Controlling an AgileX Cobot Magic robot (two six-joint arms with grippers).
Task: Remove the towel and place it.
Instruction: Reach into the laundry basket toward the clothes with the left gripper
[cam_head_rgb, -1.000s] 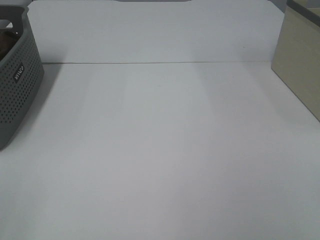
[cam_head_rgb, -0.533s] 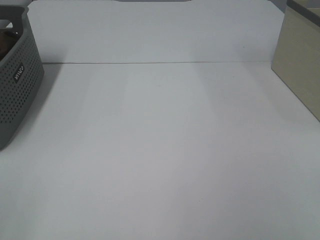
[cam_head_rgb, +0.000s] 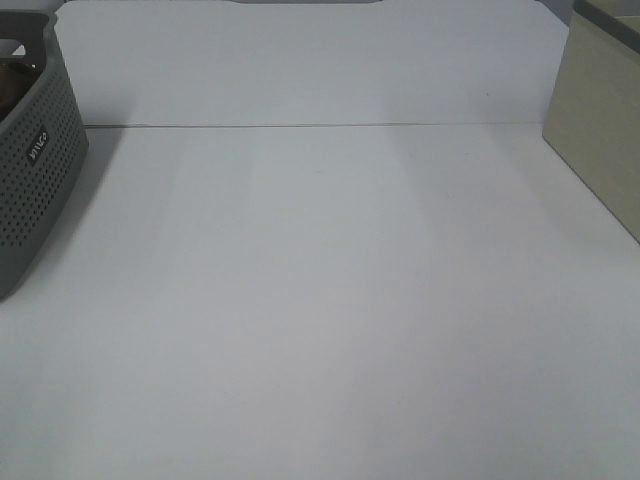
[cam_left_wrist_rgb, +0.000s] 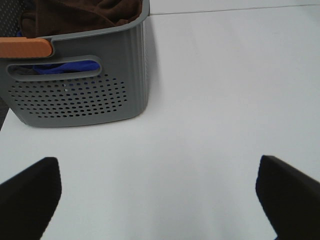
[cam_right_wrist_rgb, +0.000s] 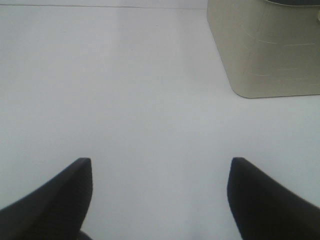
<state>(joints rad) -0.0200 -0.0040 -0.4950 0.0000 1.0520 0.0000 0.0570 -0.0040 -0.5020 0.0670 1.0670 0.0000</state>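
Evidently nothing had shifted over the last second: the high view showed the same white bench (cam_head_rgb: 330, 300), the grey perforated basket (cam_head_rgb: 35, 190) at its left edge and the beige bin (cam_head_rgb: 600, 130) at its right, with neither arm in it. The towel (cam_left_wrist_rgb: 85, 15) lay bunched inside the basket, above a blue item (cam_left_wrist_rgb: 65, 66), untouched. The left tool (cam_left_wrist_rgb: 157, 200) hung with jaws spread wide, apart from the basket and facing it. The right tool (cam_right_wrist_rgb: 160, 195), likewise wide apart and empty, faced the beige bin. Removal had not begun; the left tool looked better placed to reach in.
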